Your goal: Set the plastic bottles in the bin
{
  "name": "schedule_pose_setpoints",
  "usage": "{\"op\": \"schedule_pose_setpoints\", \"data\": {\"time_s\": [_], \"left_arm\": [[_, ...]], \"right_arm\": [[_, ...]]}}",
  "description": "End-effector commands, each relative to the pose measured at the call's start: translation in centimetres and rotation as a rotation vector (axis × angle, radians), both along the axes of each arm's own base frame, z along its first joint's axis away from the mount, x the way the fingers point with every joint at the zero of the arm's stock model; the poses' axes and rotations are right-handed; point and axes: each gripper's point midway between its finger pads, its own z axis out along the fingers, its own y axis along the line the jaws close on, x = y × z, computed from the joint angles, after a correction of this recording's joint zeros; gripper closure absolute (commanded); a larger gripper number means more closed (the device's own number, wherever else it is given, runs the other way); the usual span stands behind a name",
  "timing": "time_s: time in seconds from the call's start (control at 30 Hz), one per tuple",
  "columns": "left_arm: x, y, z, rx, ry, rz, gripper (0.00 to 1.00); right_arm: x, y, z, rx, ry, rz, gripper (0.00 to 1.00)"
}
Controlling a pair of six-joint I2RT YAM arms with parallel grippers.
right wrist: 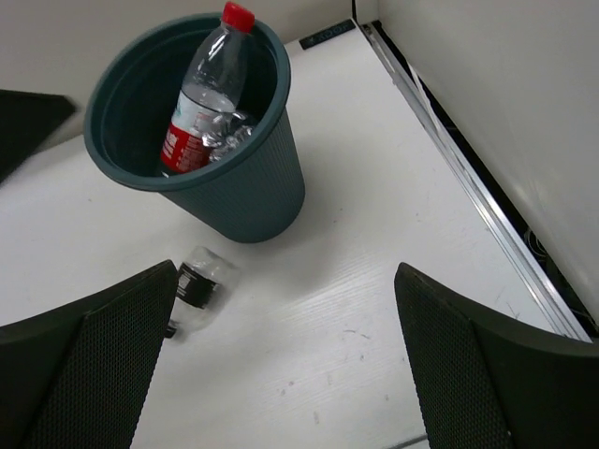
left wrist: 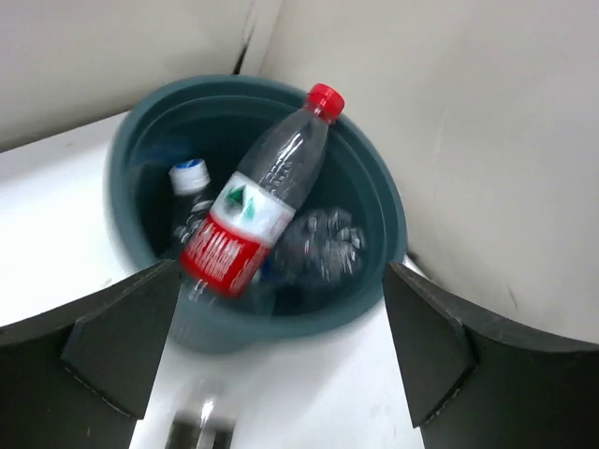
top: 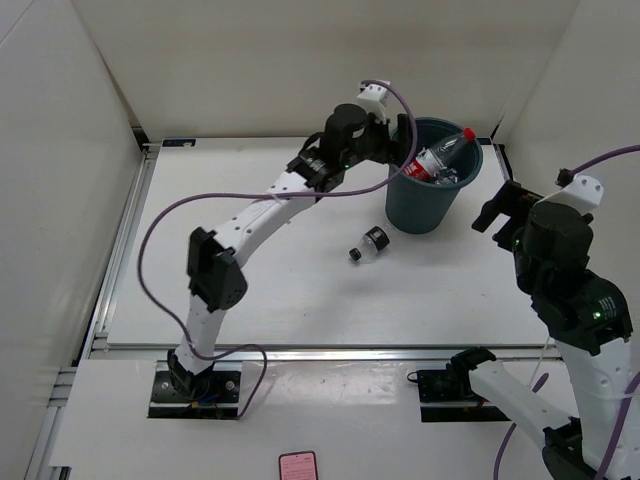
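Plastic bottles (top: 440, 165) lie mostly inside the bin at the upper right of the overhead view, and one more lies loose on the table below it.

Pale, plain wall panels (top: 250, 60) close the space at the back and on both sides. Between them is a flat white tabletop (top: 280, 300), with a metal rail (top: 125, 240) along its left edge.

The round dark teal plastic bin (top: 432, 208) stands upright in the upper right part of the tabletop, near the back corner. Its wall tapers toward the base.

A clear plastic bottle with a red cap and red label (left wrist: 257, 210) lies tilted across the bin's mouth. Its cap reaches past the far rim and its base is down inside. Beneath it in the left wrist view are a clear bottle with a pale blue-white cap (left wrist: 190, 182), at the left of the bin, and a crumpled clear bottle (left wrist: 323, 245), at the right.

A small clear bottle with a dark cap (top: 367, 245) lies on its side on the tabletop. It is lower left of the bin's base, near it but apart.

The left gripper (left wrist: 281, 365) hangs at the bin's left rim in the overhead view. Its fingers are spread wide and nothing is between them. The right gripper (right wrist: 281, 365) is at the right of the overhead view, well apart from the bin. Its jaws also stand wide and empty.

A purple cable (top: 200, 205) loops along the left arm. At the bottom centre of the overhead view, a small pink rectangular object (top: 297, 465) lies on the near ledge.
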Motion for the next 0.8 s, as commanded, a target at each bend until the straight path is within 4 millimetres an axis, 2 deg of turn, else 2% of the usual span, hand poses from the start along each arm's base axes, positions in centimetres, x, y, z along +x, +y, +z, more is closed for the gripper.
{"op": "schedule_pose_setpoints", "data": {"time_s": [0.0, 0.03, 0.07, 0.17, 0.2, 0.27, 0.3, 0.37, 0.4, 0.5, 0.57, 0.63, 0.77], "left_arm": [[-4.4, 6.4, 10.5, -0.048, -0.186, 0.071, 0.00], [-4.5, 7.7, 9.4, -0.022, -0.165, 0.121, 0.00], [-5.7, 9.3, 6.3, 0.036, -0.114, 0.136, 0.00], [-7.3, 11.3, -0.3, 0.157, -0.036, 0.137, 0.00], [-8.0, 11.8, -4.4, 0.219, 0.021, 0.121, 0.00], [-9.5, 11.4, -7.4, 0.267, 0.060, 0.034, 0.00], [-9.9, 10.9, -10.4, 0.304, 0.110, -0.008, 0.00], [-10.5, 10.0, -13.0, 0.346, 0.158, -0.078, 0.00], [-10.6, 9.1, -15.4, 0.377, 0.199, -0.127, 0.00], [-10.4, 7.5, -16.9, 0.414, 0.207, -0.156, 0.00], [-9.7, 6.8, -18.7, 0.435, 0.230, -0.158, 0.00], [-8.5, 6.0, -20.3, 0.452, 0.242, -0.147, 0.00], [-7.4, 4.1, -22.8, 0.448, 0.294, -0.157, 0.00]], "right_arm": [[1.0, 0.1, -1.3, 0.002, 0.013, -0.027, 0.00], [0.8, 0.1, -0.9, 0.010, -0.005, -0.027, 0.00], [0.9, 0.1, -1.4, 0.014, 0.005, -0.030, 0.00], [1.2, 0.5, -2.2, 0.012, 0.021, -0.018, 0.00], [1.2, 0.4, -2.2, 0.016, 0.023, -0.018, 0.00], [1.3, 0.7, -2.4, 0.010, 0.027, -0.003, 0.00], [1.4, 0.7, -2.8, 0.006, 0.035, -0.003, 0.00], [1.5, 0.6, -3.0, -0.022, 0.042, 0.006, 0.00], [1.6, 0.7, -2.8, -0.019, 0.032, 0.006, 0.00], [1.6, 0.6, -2.8, -0.038, 0.037, 0.012, 0.00], [1.7, 0.6, -2.6, -0.046, 0.037, 0.015, 0.00], [1.6, 0.7, -1.5, -0.044, 0.014, 0.026, 0.00], [1.0, 0.2, -0.7, -0.070, 0.002, 0.024, 0.00]]}}
